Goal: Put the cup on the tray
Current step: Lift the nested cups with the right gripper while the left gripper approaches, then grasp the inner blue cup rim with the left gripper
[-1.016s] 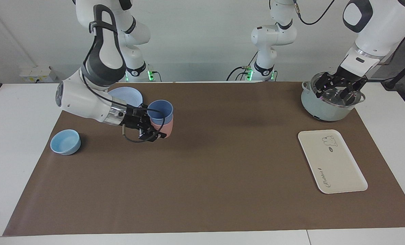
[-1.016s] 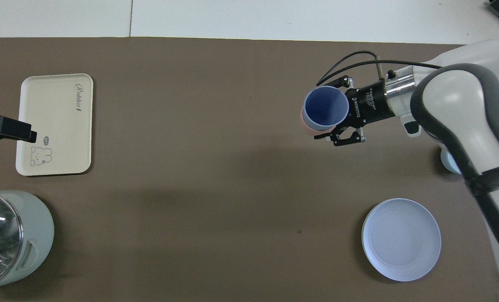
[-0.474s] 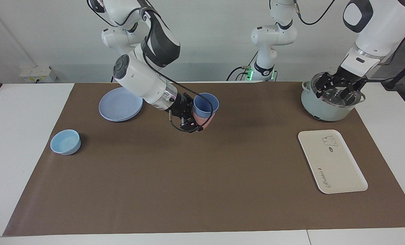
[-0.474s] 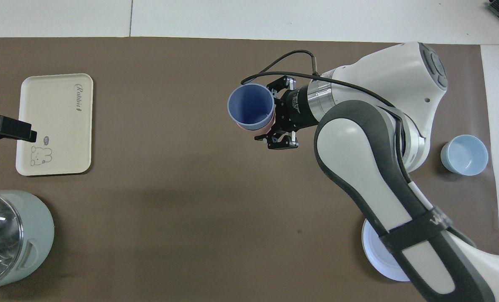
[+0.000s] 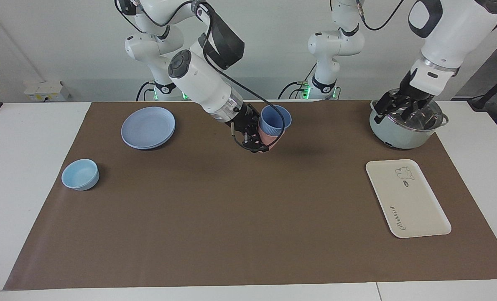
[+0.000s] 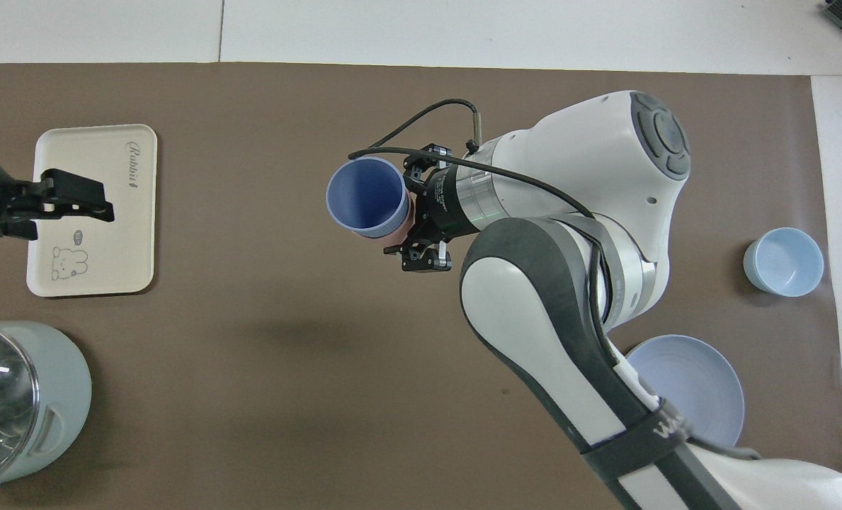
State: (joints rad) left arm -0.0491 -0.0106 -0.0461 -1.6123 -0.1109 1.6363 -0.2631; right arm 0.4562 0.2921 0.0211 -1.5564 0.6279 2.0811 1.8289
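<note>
The periwinkle cup [image 5: 275,119] sits nested in a pink cup [image 5: 270,141]. My right gripper [image 5: 265,134] is shut on the pink cup's sides and holds both, tilted, in the air over the middle of the brown mat. The pair also shows in the overhead view, cup [image 6: 365,197] in pink cup [image 6: 401,228], with the right gripper [image 6: 415,209] around them. The cream tray [image 5: 407,198] lies flat and bare toward the left arm's end of the table [image 6: 95,163]. My left gripper [image 5: 405,110] is open over the tray.
A grey-green pot [image 5: 403,133] with a glass lid stands nearer to the robots than the tray. A round blue plate [image 5: 148,127] and a light-blue bowl [image 5: 80,174] lie toward the right arm's end. The brown mat [image 5: 231,217] covers the table.
My right gripper has carried the nested cups from beside the plate toward the middle of the mat, toward the tray's end. My left gripper has shifted slightly over the tray.
</note>
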